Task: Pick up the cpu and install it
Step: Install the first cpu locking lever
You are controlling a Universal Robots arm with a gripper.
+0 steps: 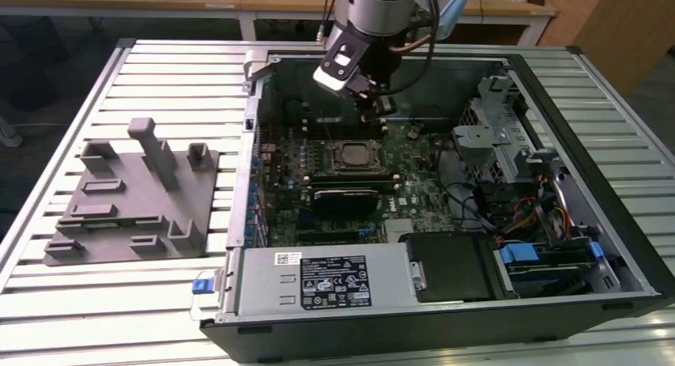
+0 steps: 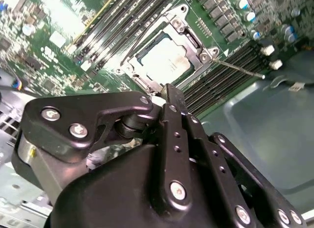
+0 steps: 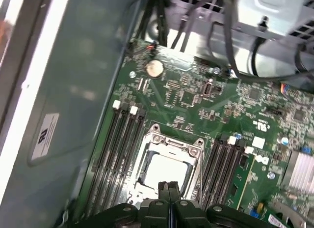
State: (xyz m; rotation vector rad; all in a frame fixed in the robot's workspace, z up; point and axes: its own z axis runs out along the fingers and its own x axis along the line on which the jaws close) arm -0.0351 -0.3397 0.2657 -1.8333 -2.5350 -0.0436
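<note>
Exterior view first: we see our pincer (image 1: 371, 97) hanging inside the open case (image 1: 622, 247), in the upper middle of the frame, with the socket (image 1: 349, 154) just below it in the picture. The grey tray (image 1: 126, 204) sits well apart on the bench (image 1: 63, 303) at the left.

Second wrist view: the cpu (image 2: 166, 58) lies seated in the socket frame at upper centre, its pale top bare, with the thin lever (image 2: 240, 70) running off to the right. Our fingers (image 2: 171, 98) are pressed together with nothing between them, their tip just below the chip's near edge.

First wrist view: the cpu (image 3: 164, 171) sits at lower centre, directly above the closed fingertips (image 3: 169, 188), so the chip lies straight ahead of the pincer, very near.
</note>
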